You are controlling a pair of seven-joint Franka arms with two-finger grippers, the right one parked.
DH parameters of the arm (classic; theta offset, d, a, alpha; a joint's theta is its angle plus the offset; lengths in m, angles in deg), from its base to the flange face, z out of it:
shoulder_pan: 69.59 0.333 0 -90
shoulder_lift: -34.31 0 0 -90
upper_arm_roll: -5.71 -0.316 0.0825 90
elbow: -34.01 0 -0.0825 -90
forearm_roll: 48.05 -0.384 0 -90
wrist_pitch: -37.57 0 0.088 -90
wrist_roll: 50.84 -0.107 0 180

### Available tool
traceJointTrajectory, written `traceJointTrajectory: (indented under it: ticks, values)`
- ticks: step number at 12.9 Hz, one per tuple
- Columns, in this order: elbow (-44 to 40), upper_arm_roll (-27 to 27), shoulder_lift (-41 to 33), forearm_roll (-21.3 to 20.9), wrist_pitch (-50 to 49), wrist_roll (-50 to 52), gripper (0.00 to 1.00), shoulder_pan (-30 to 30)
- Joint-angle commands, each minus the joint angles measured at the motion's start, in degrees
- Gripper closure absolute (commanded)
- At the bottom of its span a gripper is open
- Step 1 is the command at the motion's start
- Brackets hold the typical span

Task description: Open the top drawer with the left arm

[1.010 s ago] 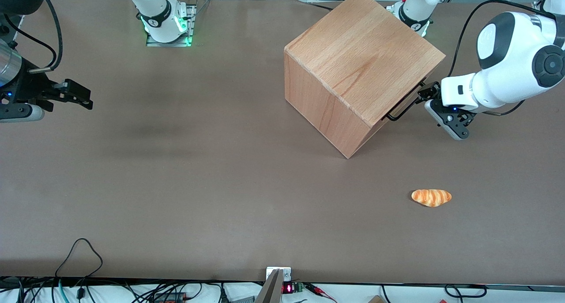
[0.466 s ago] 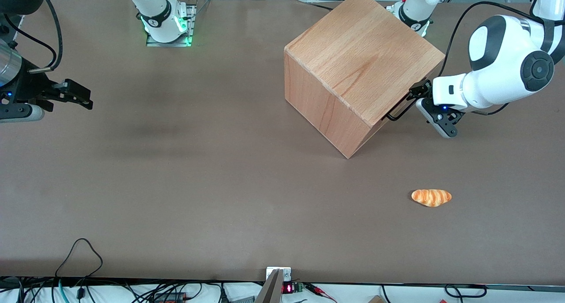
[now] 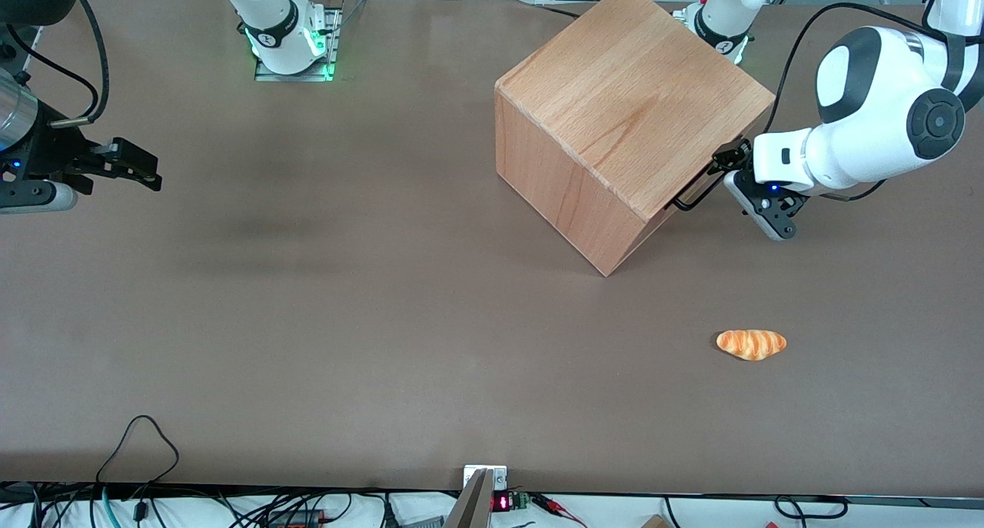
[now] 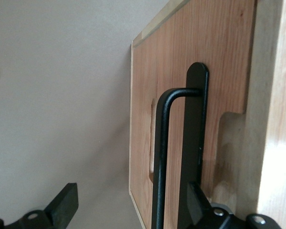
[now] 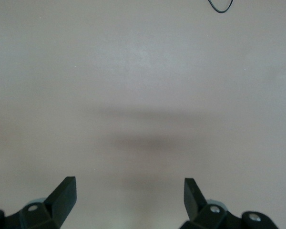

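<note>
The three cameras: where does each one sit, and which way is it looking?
Front view: high over the table edge, looking down on the wooden cabinet, bread roll, left arm and its gripper.
Left wrist view: on the working arm, facing the top drawer and its handle; open fingers show.
Right wrist view: parked arm's wrist, facing bare table.
Front and left wrist views share the handle.
</note>
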Motion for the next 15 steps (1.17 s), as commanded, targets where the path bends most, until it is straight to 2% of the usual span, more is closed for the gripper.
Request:
traceJointTrajectory:
  ticks: [1,15]
  values:
    - [1.3,0.7,0.5,2.1,1.6,-1.4,0.0,0.2]
    - [1.4,-0.5,1.3,3.5,2.0,-4.9,0.0,0.9]
